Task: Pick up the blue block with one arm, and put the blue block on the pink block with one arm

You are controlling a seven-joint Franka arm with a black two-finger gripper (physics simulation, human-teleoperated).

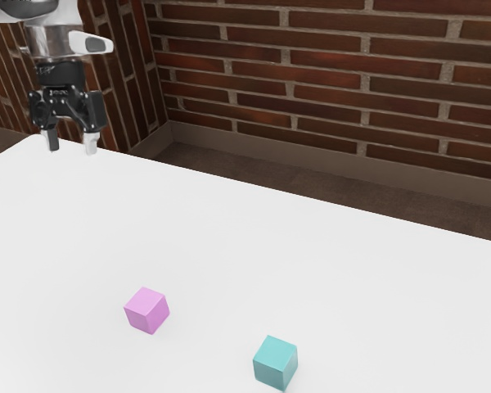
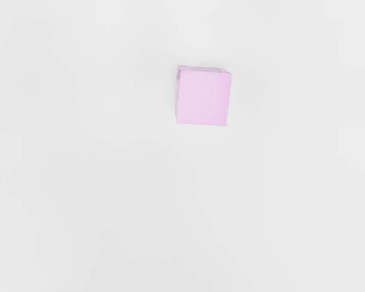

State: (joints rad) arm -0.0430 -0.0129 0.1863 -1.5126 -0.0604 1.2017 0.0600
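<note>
Exterior view: gripper [image 1: 71, 147] open, empty, hanging high; blue block [image 1: 275, 362] sits well apart from it, past the pink block [image 1: 146, 309], so we're at approach, and next needs travel over blue, align, descend.

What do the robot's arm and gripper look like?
The arm is shiny silver-grey and white, and rounded like a tube. At its end is a blocky black gripper with two short fingers. One fingertip looks pale and the other looks dark.
</note>
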